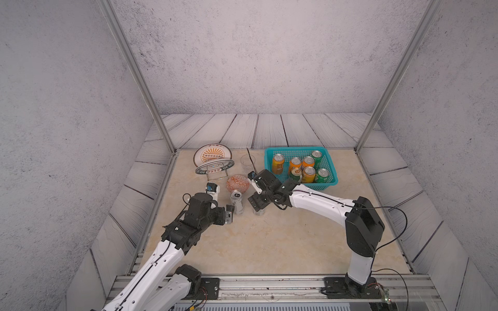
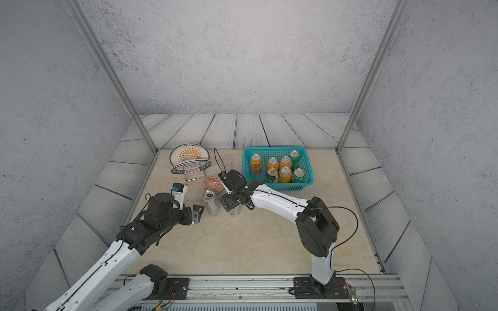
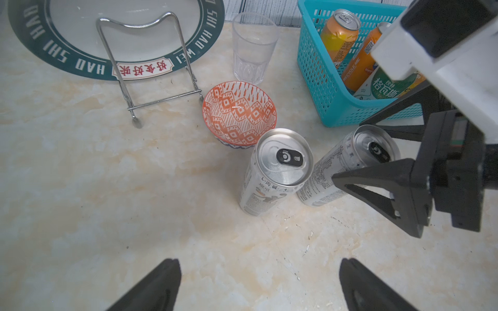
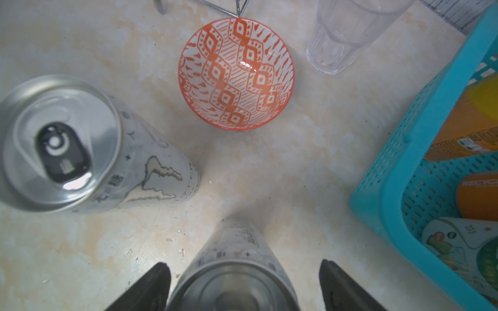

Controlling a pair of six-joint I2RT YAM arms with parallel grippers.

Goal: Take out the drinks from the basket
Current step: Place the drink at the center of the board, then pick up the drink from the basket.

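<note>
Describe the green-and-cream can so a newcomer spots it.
Find the teal basket on the far right of the table. In its near row of three, the green-and-cream can is the end one toward the bowl. Only it shows cream; the orange can beside it does not.

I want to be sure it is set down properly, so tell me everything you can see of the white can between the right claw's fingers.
The white can is slim and looks metal: silver top, black pull tab, white wall with black print. It stands upright on the table, outside the basket, beside a second white can but apart from it. The right claw straddles it, open, a gap on each side; only the table touches it.
</note>
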